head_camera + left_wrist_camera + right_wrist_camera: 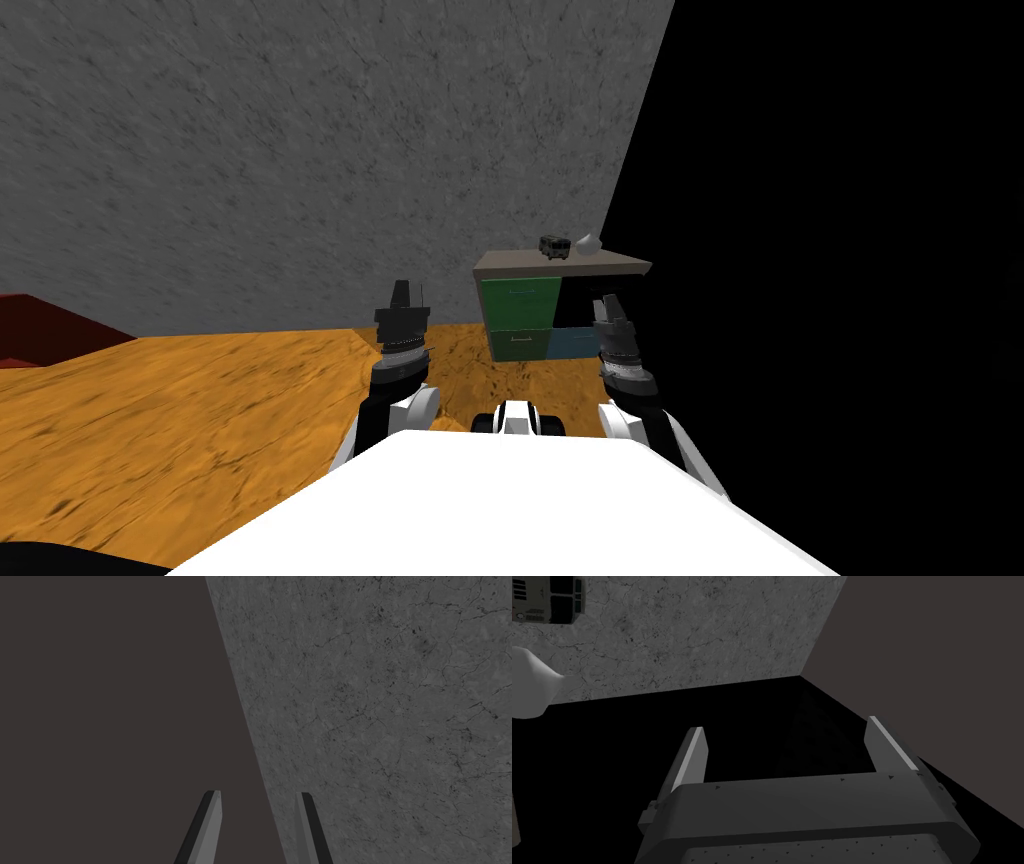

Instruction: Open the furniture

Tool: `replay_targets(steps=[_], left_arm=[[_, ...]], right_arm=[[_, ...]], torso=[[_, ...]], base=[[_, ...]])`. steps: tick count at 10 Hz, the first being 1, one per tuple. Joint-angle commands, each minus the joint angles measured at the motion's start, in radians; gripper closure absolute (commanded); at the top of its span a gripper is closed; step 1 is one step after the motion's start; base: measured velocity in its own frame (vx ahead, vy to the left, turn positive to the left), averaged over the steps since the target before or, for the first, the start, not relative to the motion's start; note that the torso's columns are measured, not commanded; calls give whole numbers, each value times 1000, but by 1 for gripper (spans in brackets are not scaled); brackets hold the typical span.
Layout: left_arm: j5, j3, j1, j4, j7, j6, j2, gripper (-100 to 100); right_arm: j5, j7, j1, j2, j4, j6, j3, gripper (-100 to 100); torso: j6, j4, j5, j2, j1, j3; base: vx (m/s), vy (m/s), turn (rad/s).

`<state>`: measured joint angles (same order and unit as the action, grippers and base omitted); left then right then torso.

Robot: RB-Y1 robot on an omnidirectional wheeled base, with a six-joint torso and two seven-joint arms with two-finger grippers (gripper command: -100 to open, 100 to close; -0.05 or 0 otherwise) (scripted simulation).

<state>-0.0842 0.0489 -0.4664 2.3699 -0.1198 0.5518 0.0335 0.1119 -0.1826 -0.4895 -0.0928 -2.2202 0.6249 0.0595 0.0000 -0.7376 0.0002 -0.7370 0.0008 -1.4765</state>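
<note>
Right gripper [786, 723] up close: both of my blade fingers [693, 756] stand wide apart off the dark box, and nothing sits in the gap. From the head view it hangs in front of the right side of the cabinet [520, 264]. Whether a fingertip touches the front, I cannot tell.

Now the cabinet itself. It's small, with a flat grey-brown top, and stands on the orange wood-grain floor [200, 420] ahead of me, a little to my right. Its back is against the grey stone-patterned wall [300, 150], just where that wall ends and a black area [850, 250] begins. Its front splits in four: a green drawer [518, 298] upper left with a pale handle, a darker green drawer [520, 343] below it, a blue drawer [572, 343] lower right, and an upper right quarter that reads black. The three coloured fronts look flush with one another.

On the top, two small things sit side by side: a dark, boxy, bus-like model [555, 246] and a white rounded thing [586, 242] just to its right. My right wrist view catches the model's pale side with window panes and tiny marks, too small to read.

Left gripper [408, 292] is raised well to the left of the cabinet, fingers parted, holding nothing. Far left, a dark red block [40, 330] lies at the foot of the wall.
</note>
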Motion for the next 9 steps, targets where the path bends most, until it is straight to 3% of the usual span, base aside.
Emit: replay_targets(steps=[1,3,9], left_arm=[[0,0,0,0,0,0,0,0],[0,0,0,0,0,0,0,0],[0,0,0,0,0,0,0,0]], right_arm=[[20,-58,17,-31,14,5,2,-100],[51,-124,36,-61,31,11,6,-100],[111,-270,71,-95,66,20,12,-100]], torso=[[0,0,0,0,0,0],[0,-1,0,-2,-2,1],[0,0,0,-1,-1,1]], base=[[31,39,-18],[38,36,-64],[37,40,-49]])
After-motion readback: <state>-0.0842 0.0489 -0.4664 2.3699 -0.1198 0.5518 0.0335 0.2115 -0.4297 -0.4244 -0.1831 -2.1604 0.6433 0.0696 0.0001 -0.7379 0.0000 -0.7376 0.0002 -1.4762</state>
